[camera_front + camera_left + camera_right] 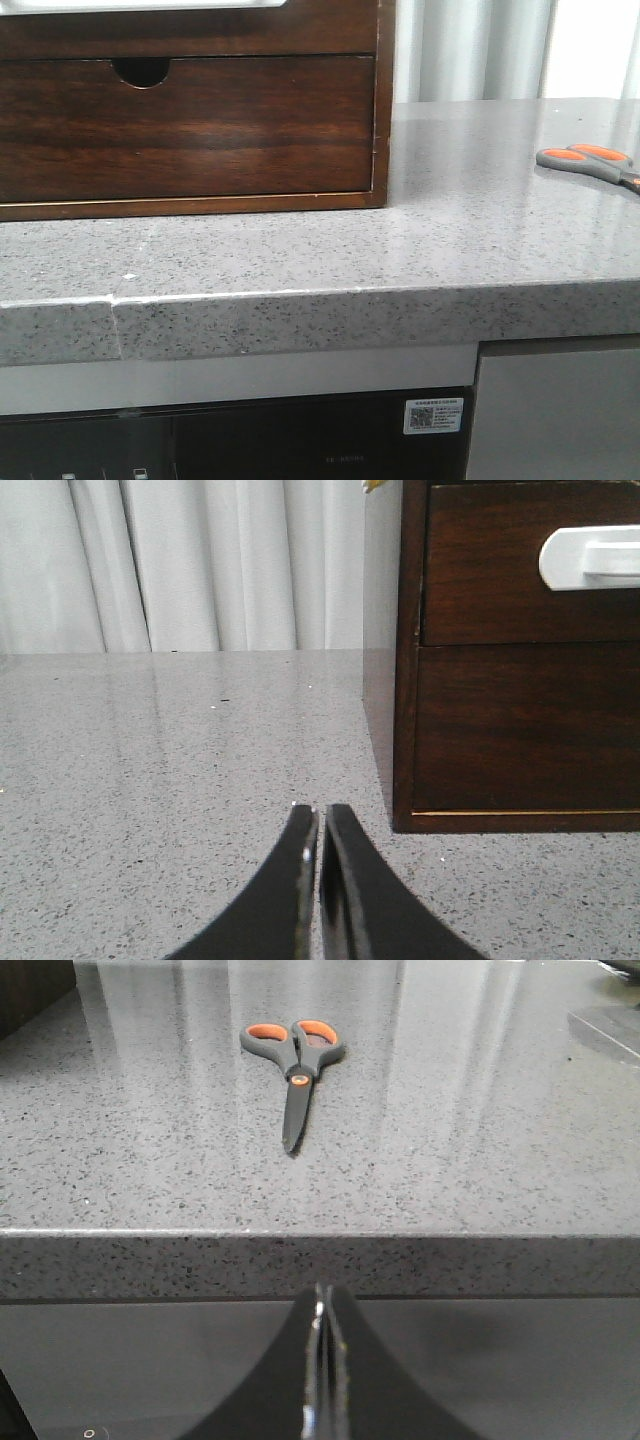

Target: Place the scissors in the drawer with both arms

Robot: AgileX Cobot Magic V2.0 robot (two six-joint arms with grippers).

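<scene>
Scissors (293, 1065) lie flat, upper centre of right wrist view; drawer (530, 570) closed. Both grippers, left (320, 830) & right (322, 1310), pressed together, empty. Risk: thin blades skid on glossy countertop (300, 250), pinch misses.

scissors (590, 164): blades cut off at right edge of front frame | sticker (433, 415) lower right: print too small to read | white handle (590, 558): cropped at right edge, upper right | cabinet (190, 105): top cut off

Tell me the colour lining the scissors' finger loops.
Orange, inside grey handles; the scissors show best in the right wrist view.
</scene>
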